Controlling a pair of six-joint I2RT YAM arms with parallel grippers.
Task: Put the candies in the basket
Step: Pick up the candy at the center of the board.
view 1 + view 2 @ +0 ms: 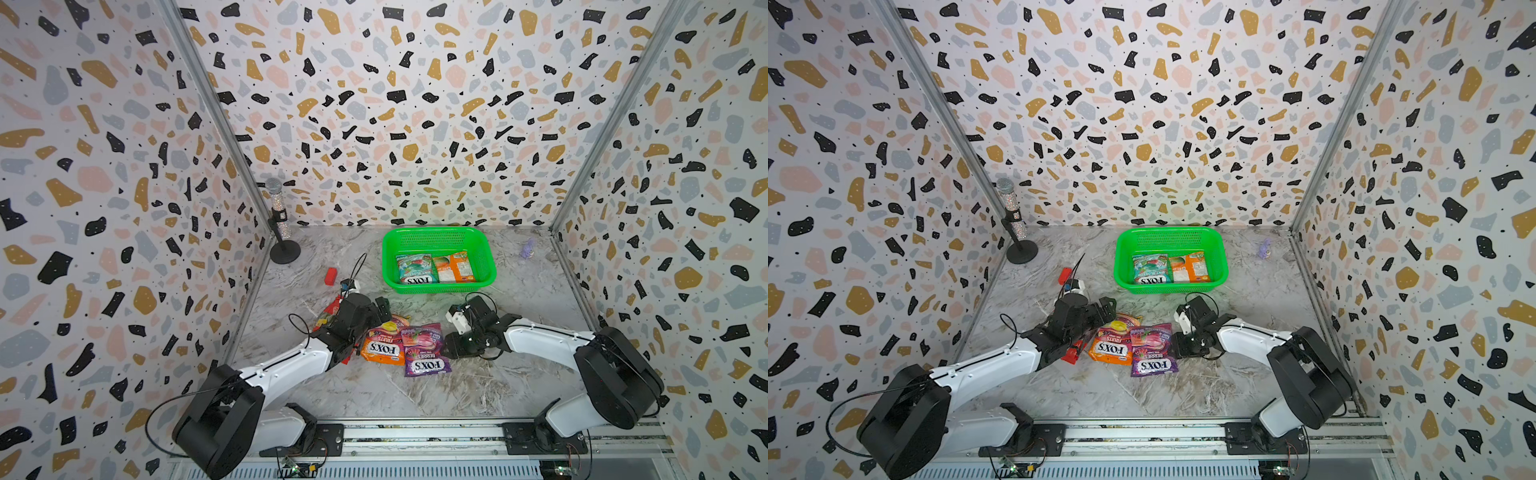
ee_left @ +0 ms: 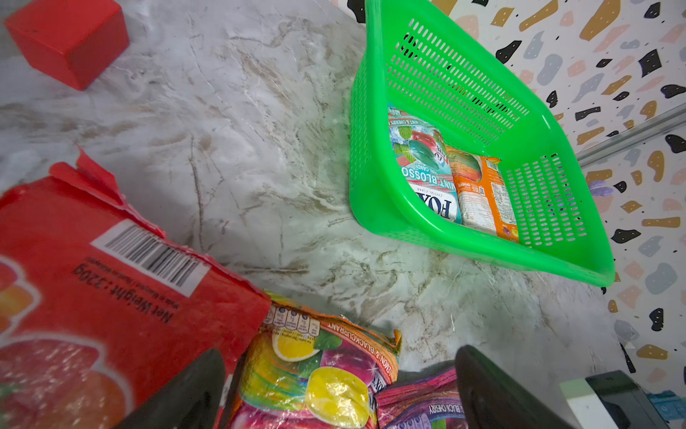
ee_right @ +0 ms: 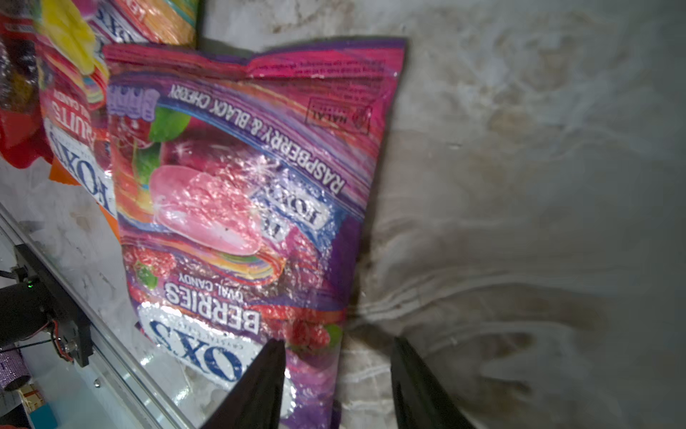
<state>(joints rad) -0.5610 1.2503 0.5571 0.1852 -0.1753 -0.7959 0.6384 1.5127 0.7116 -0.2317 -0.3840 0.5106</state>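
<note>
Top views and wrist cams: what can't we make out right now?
- red bag: mostly hidden under the left arm in both top views; cut off by the frame edge in the left wrist view.
- right gripper: fingertips hidden under its own body in both top views; contact with the purple bag unclear in the right wrist view.
- small purple thing near the far corner: too small and blurred to identify.

The basket (image 1: pixel 440 287) stands at the rear centre of the table (image 1: pixel 415 395). In it, the mint bag (image 1: pixel 415 270) lies just left of a second bag (image 1: pixel 455 268). In front of the basket, three bags lie in a row: large bag (image 2: pixel 111 297) left, fruits bag (image 1: pixel 382 345) centre, berries bag (image 1: pixel 424 353) right, apparently overlapping the fruits bag. The block (image 1: pixel 331 276) lies left of the basket. The microphone stand (image 1: pixel 282 232) occupies the rear-left corner.
</note>
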